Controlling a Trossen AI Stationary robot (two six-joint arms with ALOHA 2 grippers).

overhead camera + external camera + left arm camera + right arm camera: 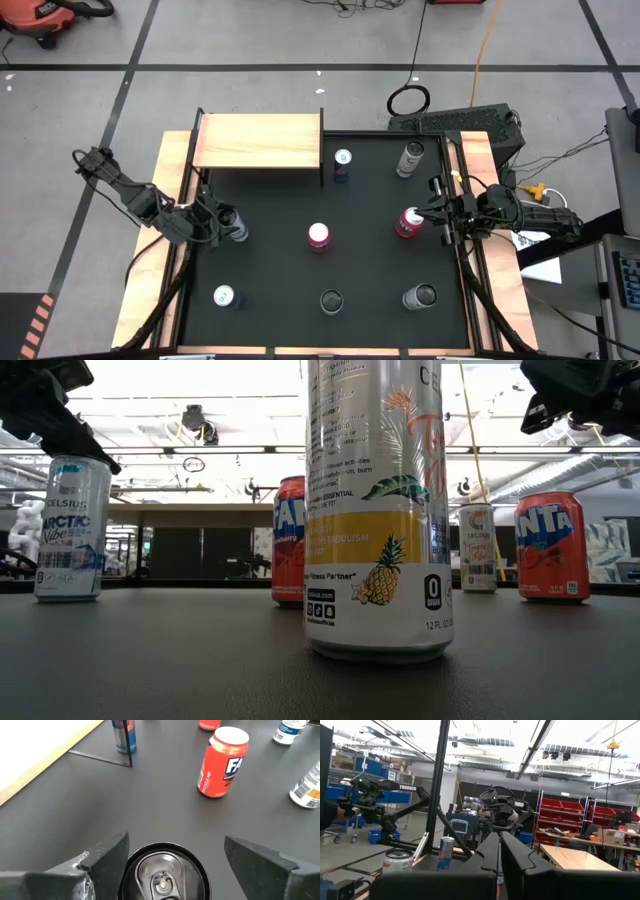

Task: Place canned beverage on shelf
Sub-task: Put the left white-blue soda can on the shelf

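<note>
A silver and blue Celsius can (pixel 238 228) stands upright on the black mat at the table's left side. My left gripper (pixel 230 222) is open and slants down over it. In the left wrist view the can's top (pixel 162 872) lies between my two fingers (pixel 107 855), with mat showing between the can and the other finger. In the low view the same can (pixel 70 530) stands below the left gripper (pixel 60 415). The pale wooden shelf (pixel 258 140) stands at the far left, its board bare. My right gripper (pixel 434 210) waits shut at the right edge, beside a red can (pixel 410 222).
Other cans stand upright on the mat: a red one at the centre (pixel 319 237), a blue one by the shelf's leg (pixel 343 163), a white one far right (pixel 410 158), and three along the near edge (pixel 223 297) (pixel 331 301) (pixel 421 297). Wooden strips (pixel 175 200) edge the mat.
</note>
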